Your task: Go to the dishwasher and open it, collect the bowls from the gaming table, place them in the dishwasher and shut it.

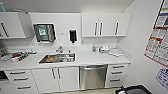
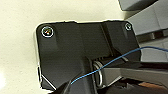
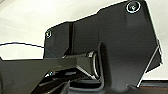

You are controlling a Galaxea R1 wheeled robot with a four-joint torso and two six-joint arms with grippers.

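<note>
The head view is showing the dishwasher (image 1: 93, 76) sitting shut under the white desk (image 1: 100, 58), just right of the sink (image 1: 58, 58) and between white cabinet doors (image 1: 60, 78) and a drawer stack (image 1: 117, 75) (its bar handle running along the top). The wrist views are showing dark robot plates over pale floor, so I cannot tell either claw's state or place the dishwasher relative to it.

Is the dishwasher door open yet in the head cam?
No. The dishwasher shows its steel front flush with the white cabinet doors beside it, bar handle up top, no dark interior exposed.
</note>
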